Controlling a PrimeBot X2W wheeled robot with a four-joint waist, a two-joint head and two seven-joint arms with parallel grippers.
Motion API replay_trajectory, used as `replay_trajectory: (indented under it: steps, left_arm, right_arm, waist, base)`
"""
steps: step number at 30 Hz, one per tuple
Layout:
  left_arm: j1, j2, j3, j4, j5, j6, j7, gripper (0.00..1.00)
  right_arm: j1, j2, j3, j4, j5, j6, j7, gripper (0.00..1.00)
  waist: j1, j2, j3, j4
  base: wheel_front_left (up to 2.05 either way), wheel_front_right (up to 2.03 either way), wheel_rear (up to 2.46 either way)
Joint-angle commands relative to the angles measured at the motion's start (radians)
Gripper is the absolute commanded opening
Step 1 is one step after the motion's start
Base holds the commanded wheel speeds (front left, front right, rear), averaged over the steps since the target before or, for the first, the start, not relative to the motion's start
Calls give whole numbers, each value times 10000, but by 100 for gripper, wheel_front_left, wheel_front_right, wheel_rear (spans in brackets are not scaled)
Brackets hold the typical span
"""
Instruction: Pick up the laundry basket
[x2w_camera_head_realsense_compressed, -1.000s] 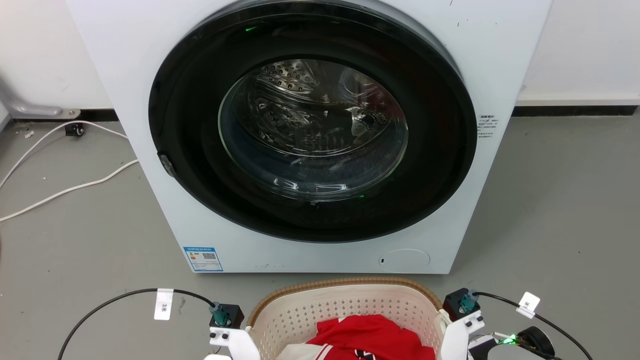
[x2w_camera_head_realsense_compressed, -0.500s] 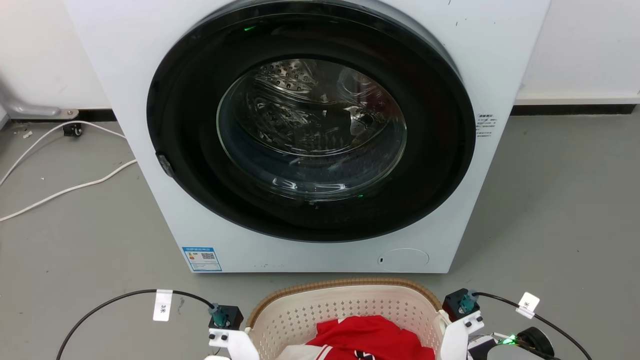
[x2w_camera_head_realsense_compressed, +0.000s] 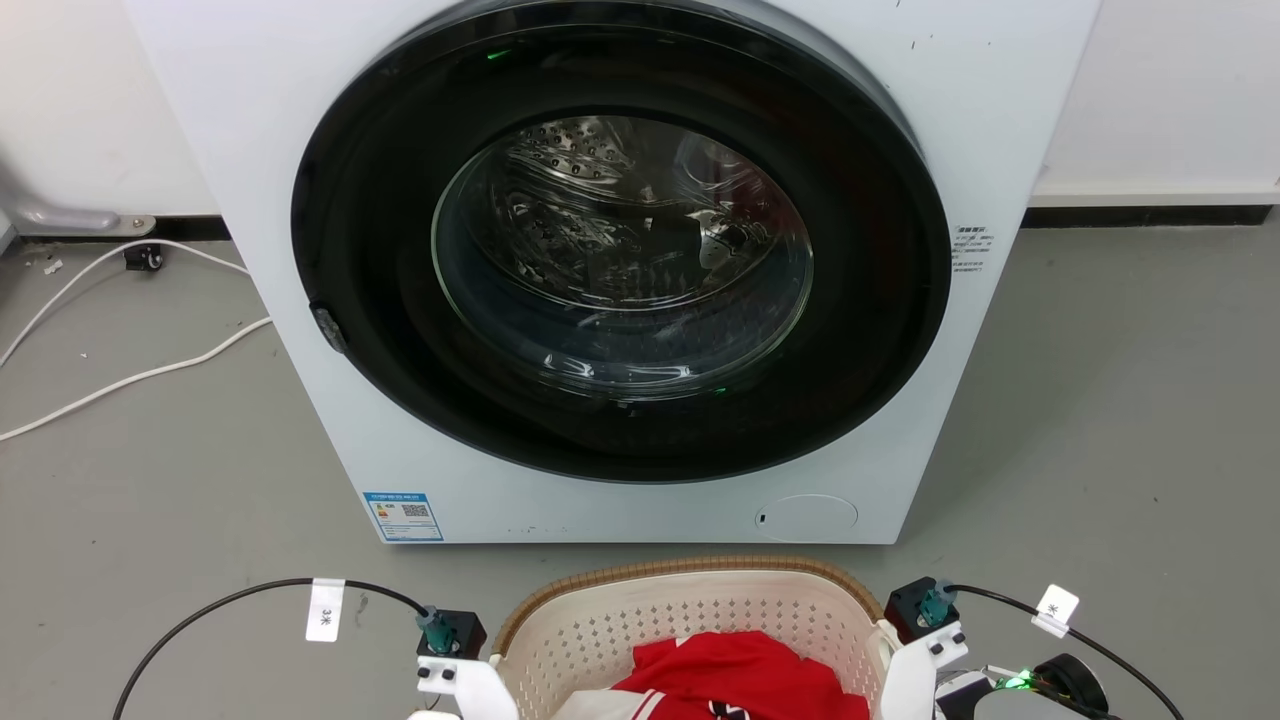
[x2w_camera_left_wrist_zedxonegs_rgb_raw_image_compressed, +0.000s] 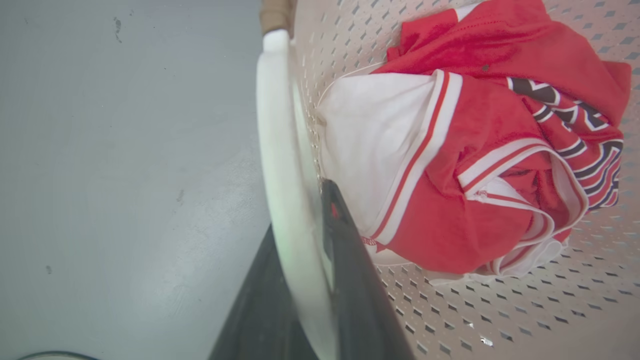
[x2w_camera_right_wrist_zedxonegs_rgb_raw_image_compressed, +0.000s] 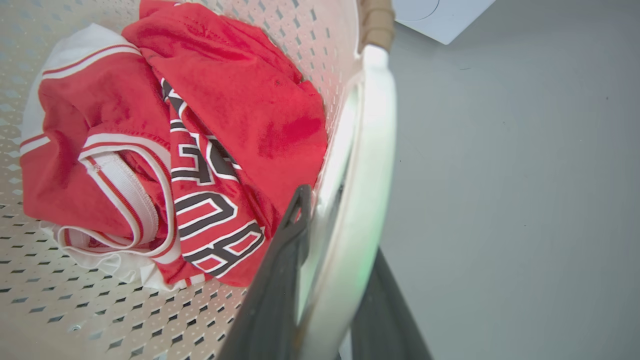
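Slight camera shift; grippers (x2w_camera_left_wrist_zedxonegs_rgb_raw_image_compressed: 300, 220) (x2w_camera_right_wrist_zedxonegs_rgb_raw_image_compressed: 340, 225) tight on laundry basket (x2w_camera_head_realsense_compressed: 690, 610)

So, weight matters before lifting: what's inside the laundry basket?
A crumpled red-and-white jersey lies in the laundry basket; anything beneath the cloth is covered.

"3米" on cable tag (x2w_camera_head_realsense_compressed: 326, 610)

Bright even light, soft shadows, door glass (x2w_camera_head_realsense_compressed: 622, 260) glare (wrist foregrounds blurred)
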Motion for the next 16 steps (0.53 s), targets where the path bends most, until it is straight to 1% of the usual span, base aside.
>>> replay_trajectory:
  steps: [1,16]
  left_arm:
    - [-169,-17,-66,-42,-40,-100,-104,0]
    - [-249,3,-304,-18,-287,-100,-153,0]
  right_arm:
    - [-99,91,82,-81,5,120,-47,0]
    - [-145,81,140,-77,77,120,-40,0]
  waist:
    - [0,0,2,3]
    - [0,0,41,7]
  base:
    - [0,0,0]
    - [0,0,0]
